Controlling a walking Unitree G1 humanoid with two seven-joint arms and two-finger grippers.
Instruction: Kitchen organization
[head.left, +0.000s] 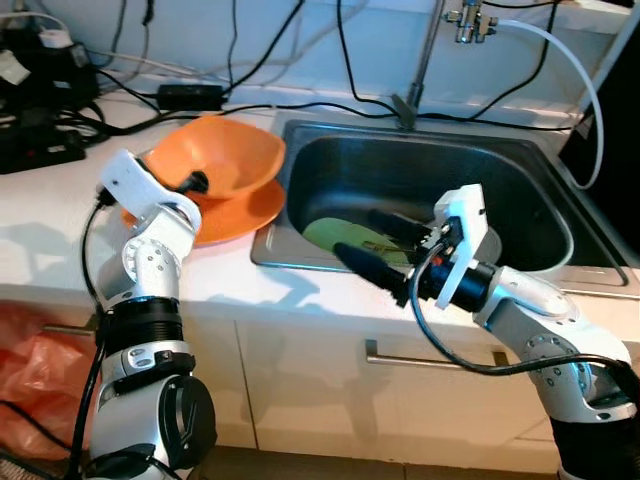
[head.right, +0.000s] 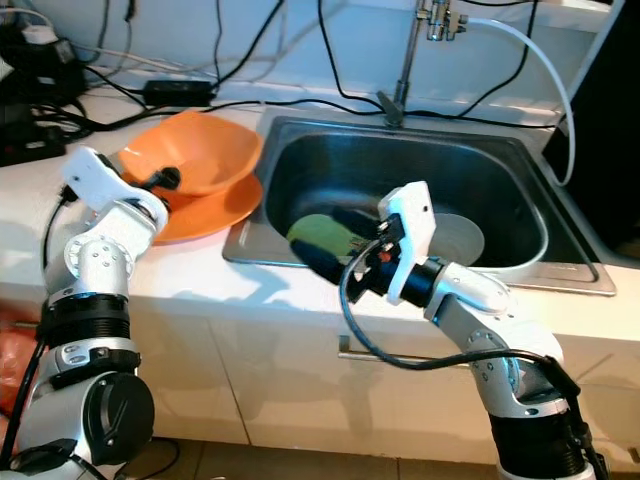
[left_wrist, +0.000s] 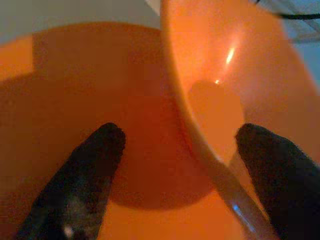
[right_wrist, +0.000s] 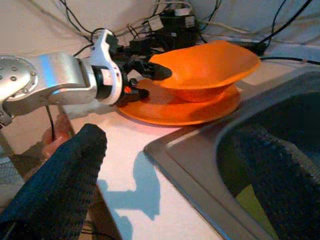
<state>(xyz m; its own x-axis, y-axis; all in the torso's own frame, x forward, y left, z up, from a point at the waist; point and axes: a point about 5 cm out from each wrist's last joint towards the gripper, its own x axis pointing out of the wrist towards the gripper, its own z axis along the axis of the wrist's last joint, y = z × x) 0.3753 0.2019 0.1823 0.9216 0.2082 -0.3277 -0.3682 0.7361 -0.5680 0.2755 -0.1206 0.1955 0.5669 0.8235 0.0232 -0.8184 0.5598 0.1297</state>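
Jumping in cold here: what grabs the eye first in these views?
The bright orange plastic bowl tilted on a flat orange plate, left of the steel sink. The left claw straddles the bowl's rim, one finger inside, one below. The right claw hangs open over the sink's front edge.

An orange bowl (head.left: 222, 155) sits tilted on an orange plate (head.left: 240, 211) at the frame's upper left, on the white counter (head.left: 50, 230), while a green plate (head.left: 345, 236) lies in the sink (head.left: 500, 170) at centre.
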